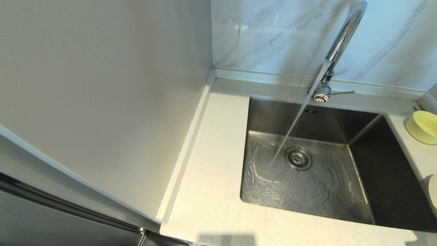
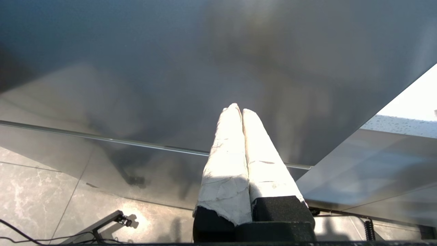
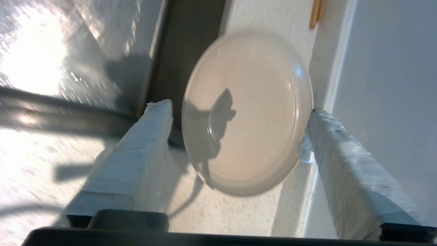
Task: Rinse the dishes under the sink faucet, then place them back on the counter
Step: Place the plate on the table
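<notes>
Spreading wide, the right gripper (image 3: 239, 119) hangs over the cream-white dish (image 3: 247, 112), which lies on the tabletop (image 3: 232, 218) between the two taped fingers (image 3: 136, 157), beside the sink (image 1: 327, 191). Beyond the fingers, two wooden sticks (image 3: 315, 13) lie on the tabletop. The left gripper (image 2: 240, 111) has its fingers pressed together, holding nothing, before a grey panel (image 2: 170, 68). Farther off, water runs from the faucet (image 1: 341, 37) into the sink, and the yellow bowl (image 1: 422, 127) stands on the tabletop.

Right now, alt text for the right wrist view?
The right gripper, fingers open, straddles a cream-white round dish lying on the speckled counter. The steel sink lies beside the dish.
</notes>
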